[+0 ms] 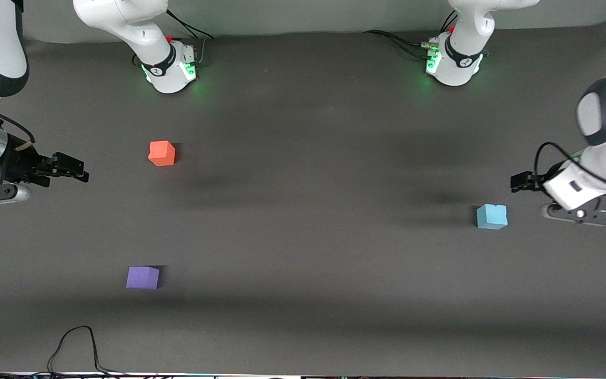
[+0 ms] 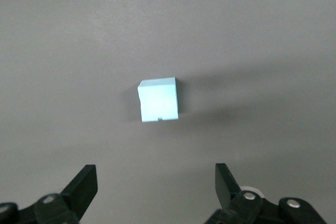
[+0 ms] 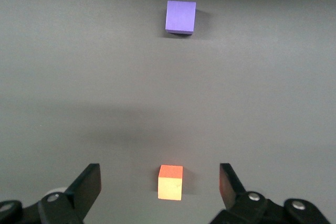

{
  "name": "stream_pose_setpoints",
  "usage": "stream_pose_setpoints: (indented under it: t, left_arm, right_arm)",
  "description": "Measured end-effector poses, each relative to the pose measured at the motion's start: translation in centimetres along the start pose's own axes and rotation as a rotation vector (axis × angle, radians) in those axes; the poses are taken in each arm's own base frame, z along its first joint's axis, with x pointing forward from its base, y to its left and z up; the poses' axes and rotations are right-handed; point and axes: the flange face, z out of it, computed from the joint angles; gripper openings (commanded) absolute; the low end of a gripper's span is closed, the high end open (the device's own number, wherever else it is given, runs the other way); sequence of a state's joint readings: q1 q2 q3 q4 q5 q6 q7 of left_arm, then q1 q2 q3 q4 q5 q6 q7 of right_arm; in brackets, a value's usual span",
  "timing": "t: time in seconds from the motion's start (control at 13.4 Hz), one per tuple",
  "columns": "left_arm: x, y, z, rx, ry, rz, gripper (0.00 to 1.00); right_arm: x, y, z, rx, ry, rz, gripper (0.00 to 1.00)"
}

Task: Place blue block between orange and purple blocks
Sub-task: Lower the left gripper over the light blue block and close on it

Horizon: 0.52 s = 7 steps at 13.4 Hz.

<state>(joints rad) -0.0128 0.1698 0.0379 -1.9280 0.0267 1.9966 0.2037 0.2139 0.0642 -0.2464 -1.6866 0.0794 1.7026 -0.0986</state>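
Front view shows the blue block (image 1: 491, 216) beside the spread-fingered left gripper (image 2: 156, 192), right gripper (image 3: 160, 190) likewise spread.

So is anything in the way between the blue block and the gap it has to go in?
Nothing visible. Only bare table lies between the blue block and the gap between the orange block and purple block. The left pincer is open above it.

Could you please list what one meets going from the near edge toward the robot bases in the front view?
Purple block → blue block → orange block.
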Motion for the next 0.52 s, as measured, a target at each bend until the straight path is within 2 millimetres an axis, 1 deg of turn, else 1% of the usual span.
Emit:
stream_pose_setpoints:
  t: [0.22, 0.3, 0.37, 0.52]
  left_arm:
    - [-0.2, 0.3, 7.7, 0.011, 0.041, 0.017, 1.00]
    - [-0.1, 0.4, 9.6, 0.012, 0.044, 0.020, 1.00]
    - [0.1, 0.4, 11.2, 0.014, 0.049, 0.023, 1.00]
    - [0.6, 0.4, 13.2, 0.019, 0.064, 0.030, 1.00]
  right_arm:
    - [0.0, 0.0, 0.0, 0.000, 0.000, 0.000, 1.00]
    - [0.0, 0.0, 0.0, 0.000, 0.000, 0.000, 1.00]
    - [0.0, 0.0, 0.0, 0.000, 0.000, 0.000, 1.00]
    - [0.0, 0.0, 0.0, 0.000, 0.000, 0.000, 1.00]
